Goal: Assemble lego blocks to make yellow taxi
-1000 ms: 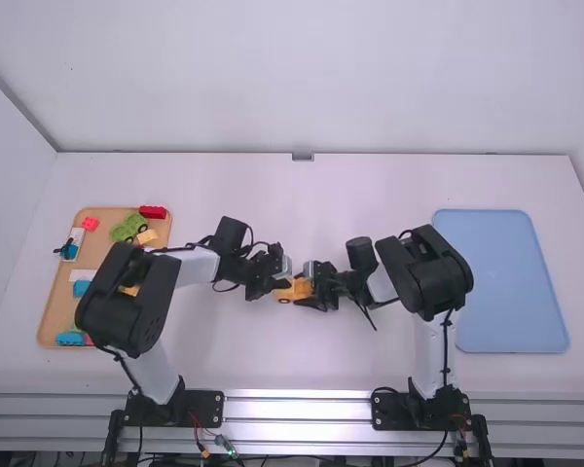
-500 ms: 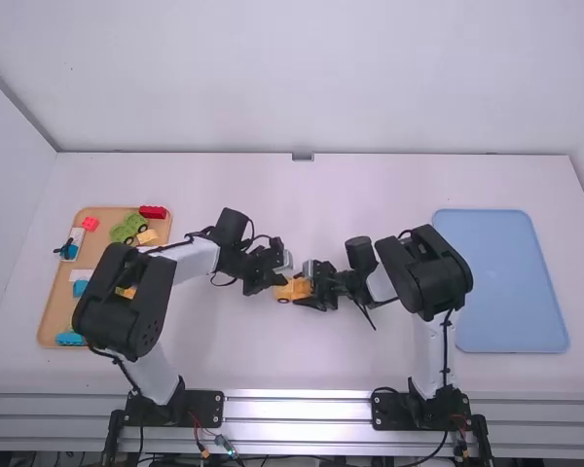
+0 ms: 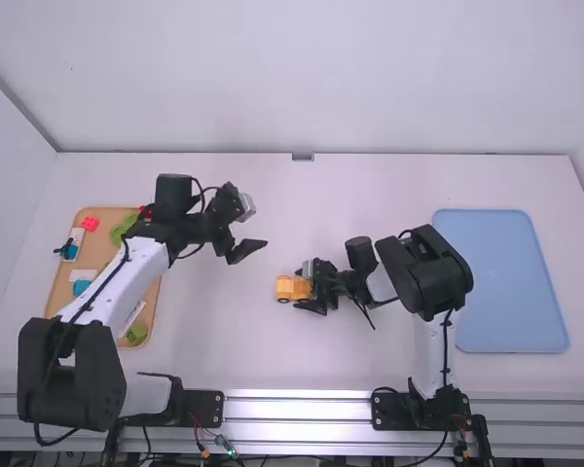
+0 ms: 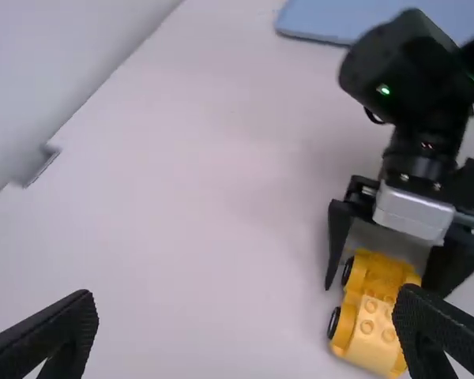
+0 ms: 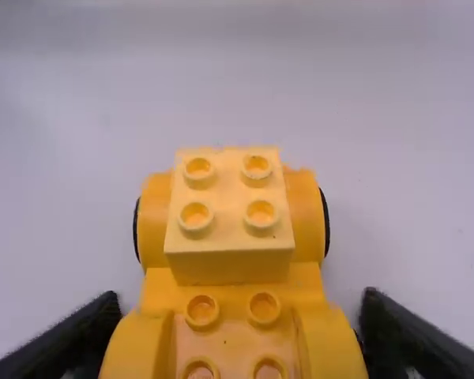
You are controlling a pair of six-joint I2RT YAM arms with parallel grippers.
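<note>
A: Item one, the yellow car?
B: Yellow car, one, wheeled, sitting near the middle of the white tabletop; a paler yellow block, four studs on top, is riding on the end away from the right claw.
A: Right claw, condition?
B: Opening: it is letting go of the car at the other end, one finger lying along each side.
A: Left claw?
B: Released, holding nothing; its fingers are standing wide apart. It is hanging between car and wooden tray, nearer the far edge than the car.
A: Room around the car?
B: A broad stretch of tabletop is running from the car to the far edge, another from the car toward the wooden tray.
A: Edges?
B: Wooden tray, lying by the tabletop's left edge, holding coloured blocks; the left arm is crossing over it. Blue tray, lying toward the right edge; the right arm's elbow is overlapping its inner edge in the high view.
</note>
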